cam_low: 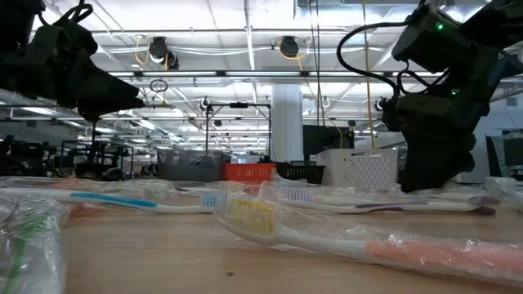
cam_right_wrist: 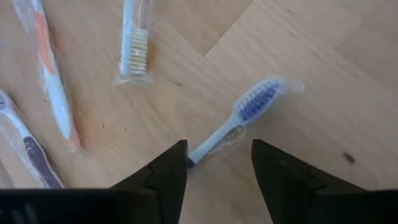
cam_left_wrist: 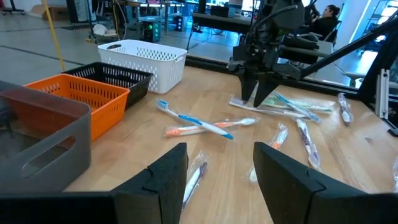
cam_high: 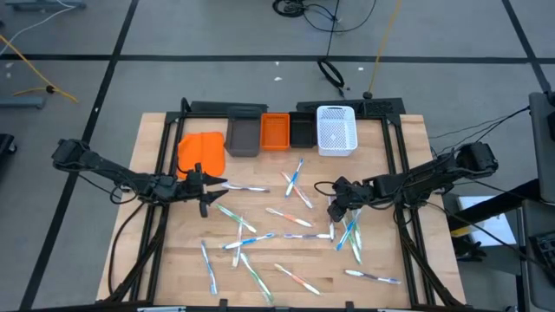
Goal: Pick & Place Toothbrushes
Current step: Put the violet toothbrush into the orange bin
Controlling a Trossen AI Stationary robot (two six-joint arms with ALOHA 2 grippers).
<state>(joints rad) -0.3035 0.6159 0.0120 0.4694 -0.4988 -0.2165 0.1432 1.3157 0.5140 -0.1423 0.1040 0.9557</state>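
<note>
Several toothbrushes (cam_high: 247,227) in clear wrappers lie flat and scattered over the wooden table. My right gripper (cam_high: 334,208) (cam_right_wrist: 217,154) points down at the table, open. A blue-bristled toothbrush (cam_right_wrist: 249,111) lies just under it, its handle running in between the two fingers. My left gripper (cam_high: 211,189) (cam_left_wrist: 219,167) hovers over the left half of the table, open, aimed level toward the right arm (cam_left_wrist: 267,50). A wrapped toothbrush (cam_left_wrist: 194,177) lies on the table below its fingers. In the low view the right gripper (cam_low: 429,175) stands close to the tabletop.
Along the far edge stand a grey bin (cam_high: 244,136), an orange bin (cam_high: 275,132), a black bin (cam_high: 301,130) and a white mesh bin (cam_high: 336,130). An orange piece (cam_high: 201,152) lies to their left. A person sits beyond the table (cam_left_wrist: 326,18).
</note>
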